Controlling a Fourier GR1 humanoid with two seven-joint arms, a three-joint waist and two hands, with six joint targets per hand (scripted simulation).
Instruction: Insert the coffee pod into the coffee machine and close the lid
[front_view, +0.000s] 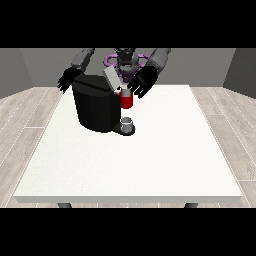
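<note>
- One large white table (150, 165), seen from across, filling most of the view; grey walls and pale plank floor around it.
- One black coffee machine (95, 102) standing on the table's far left part, grey lid (112, 77) tilted up and open.
- One red part (126, 101) at the machine's front; cannot tell whether this is the coffee pod.
- One small grey cup (127, 123) on the machine's base, under the red part.
- Two black hands: hand at the view's right (141, 82) spread open, just above the red part, touching or nearly so; hand at the view's left (67, 78) open behind the machine, holding nothing.
</note>
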